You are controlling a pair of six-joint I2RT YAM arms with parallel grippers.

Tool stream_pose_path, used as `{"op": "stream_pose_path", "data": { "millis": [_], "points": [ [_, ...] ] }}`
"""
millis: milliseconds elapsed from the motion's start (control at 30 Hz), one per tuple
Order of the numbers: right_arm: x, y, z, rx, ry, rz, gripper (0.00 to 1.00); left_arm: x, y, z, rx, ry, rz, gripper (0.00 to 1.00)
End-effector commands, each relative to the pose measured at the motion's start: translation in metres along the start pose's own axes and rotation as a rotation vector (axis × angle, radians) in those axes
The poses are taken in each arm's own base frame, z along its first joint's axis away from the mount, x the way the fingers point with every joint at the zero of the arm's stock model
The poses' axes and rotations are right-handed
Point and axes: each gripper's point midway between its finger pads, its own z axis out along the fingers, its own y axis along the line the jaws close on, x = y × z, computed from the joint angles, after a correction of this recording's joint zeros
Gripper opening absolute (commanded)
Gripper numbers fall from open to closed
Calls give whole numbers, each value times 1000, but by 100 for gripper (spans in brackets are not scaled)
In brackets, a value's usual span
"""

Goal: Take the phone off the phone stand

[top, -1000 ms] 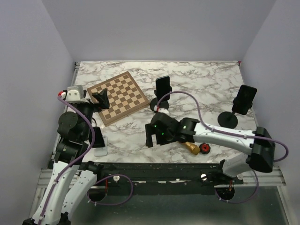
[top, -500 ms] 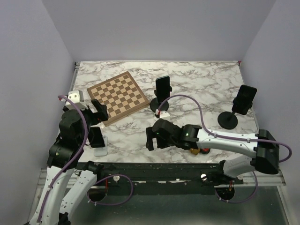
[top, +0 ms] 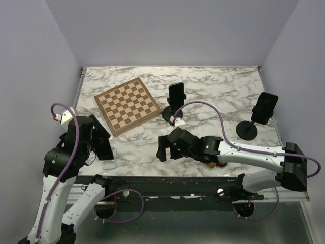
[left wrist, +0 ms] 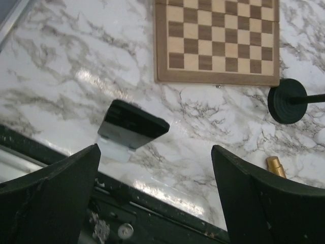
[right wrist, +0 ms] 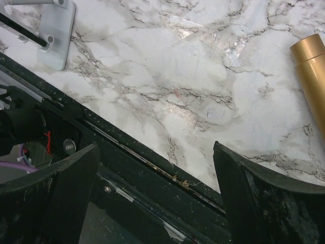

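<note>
A dark phone (left wrist: pixel 133 124) leans in a small white stand (left wrist: pixel 116 150) at the table's near left; the stand also shows in the top view (top: pixel 108 162). My left gripper (left wrist: pixel 155 168) is open and empty, above and just behind that phone; in the top view it (top: pixel 100 137) overlaps the phone. My right gripper (top: pixel 163 149) is open and empty, low over the front edge at mid-table, right of the white stand (right wrist: pixel 53 35). Two more phones stand on black round-based stands, one at centre (top: pixel 176 95) and one at far right (top: pixel 266 107).
A wooden chessboard (top: pixel 128 105) lies at the back left, also in the left wrist view (left wrist: pixel 218 40). A gold cylinder (right wrist: pixel 312 76) lies beside my right arm. The centre stand's black base (left wrist: pixel 288 100) sits right of the board. The black front rail (right wrist: pixel 152 168) runs below the right gripper.
My left arm has pulled back from the chessboard towards the near left, over the white stand. My right gripper has hardly moved.
</note>
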Motion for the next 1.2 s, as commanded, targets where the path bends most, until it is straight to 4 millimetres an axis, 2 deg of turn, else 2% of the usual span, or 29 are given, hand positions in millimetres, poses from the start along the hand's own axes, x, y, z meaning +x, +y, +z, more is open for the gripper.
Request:
{"op": "stream_pose_path", "data": {
  "millis": [0,267,367,533,767,900,1033,1167],
  "points": [
    [-2,-11,-2,55,-19,-18,100,13,26,-12,-258,110,-203,99],
    [-15,-7,-18,27,-68,2,100,8,16,-15,-361,140,-504,98],
    [-18,-9,-24,31,-80,13,100,16,15,-4,-412,179,-574,97],
    [-20,-15,-35,30,-104,32,100,31,21,24,-490,250,-667,90],
    [-18,-20,-41,29,-115,42,100,20,29,52,-530,214,-707,92],
    [-16,-23,-40,40,-113,44,100,24,26,64,-529,252,-707,92],
    [-16,-26,-41,48,-116,46,100,47,25,68,-557,333,-743,81],
    [-16,-25,-39,48,-117,47,100,53,24,69,-553,334,-783,73]
  ]
}}
